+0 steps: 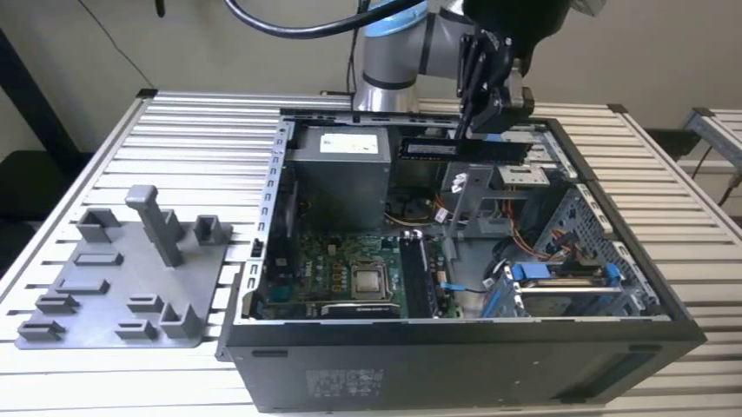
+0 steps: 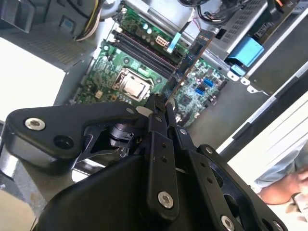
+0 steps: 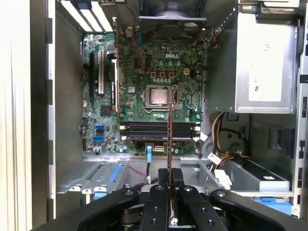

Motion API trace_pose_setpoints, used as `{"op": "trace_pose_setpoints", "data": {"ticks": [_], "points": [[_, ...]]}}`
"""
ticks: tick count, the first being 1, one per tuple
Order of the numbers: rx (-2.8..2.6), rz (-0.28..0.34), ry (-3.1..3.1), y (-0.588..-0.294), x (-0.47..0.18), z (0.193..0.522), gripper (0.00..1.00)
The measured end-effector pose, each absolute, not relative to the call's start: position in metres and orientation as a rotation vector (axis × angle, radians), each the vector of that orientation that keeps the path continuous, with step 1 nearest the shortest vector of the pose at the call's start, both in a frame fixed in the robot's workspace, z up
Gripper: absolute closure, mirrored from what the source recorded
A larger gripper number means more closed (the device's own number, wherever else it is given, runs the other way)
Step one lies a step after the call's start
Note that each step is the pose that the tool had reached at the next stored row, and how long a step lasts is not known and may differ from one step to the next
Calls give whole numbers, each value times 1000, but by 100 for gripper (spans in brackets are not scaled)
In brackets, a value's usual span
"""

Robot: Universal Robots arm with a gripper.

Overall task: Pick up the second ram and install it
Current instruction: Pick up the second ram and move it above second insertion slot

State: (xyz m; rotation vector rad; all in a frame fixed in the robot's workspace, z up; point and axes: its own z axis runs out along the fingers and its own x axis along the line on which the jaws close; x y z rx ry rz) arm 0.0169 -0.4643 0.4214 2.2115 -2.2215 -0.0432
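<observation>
Dark, thin and flat, the long rectangular second ram (image 1: 435, 148) is hanging in the air over the far part of the open black metal computer case (image 1: 464, 365). It is not yet sitting in any slot. The black two-fingered gripper (image 1: 467, 134) is clamping it from above, jaws shut on its upper edge, so the stick is lying directly under the fingertips. In the exterior view its long axis is running level, from that view's left to its right. In the first wrist view the second ram (image 3: 170, 139) is showing edge-on, as a narrow strip reaching out from the fingertips.

Below it, the long black memory slots (image 3: 159, 130) are lying on the green motherboard (image 1: 336, 269), well apart from the stick and nearer the front of the case in the exterior view. By my reading, the strip is crossing those slots rather than lying along them. The grey metal power supply box (image 1: 336, 174) is standing just beside the held stick on the exterior view's left. The grey plastic fixture plate (image 1: 128, 278) is resting outside the case on the white slatted table (image 1: 186, 122).
</observation>
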Motion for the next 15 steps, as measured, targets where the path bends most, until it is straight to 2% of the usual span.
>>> {"op": "trace_pose_setpoints", "data": {"ticks": [15], "points": [[2218,-30,-2228,-423,8,421,86]]}}
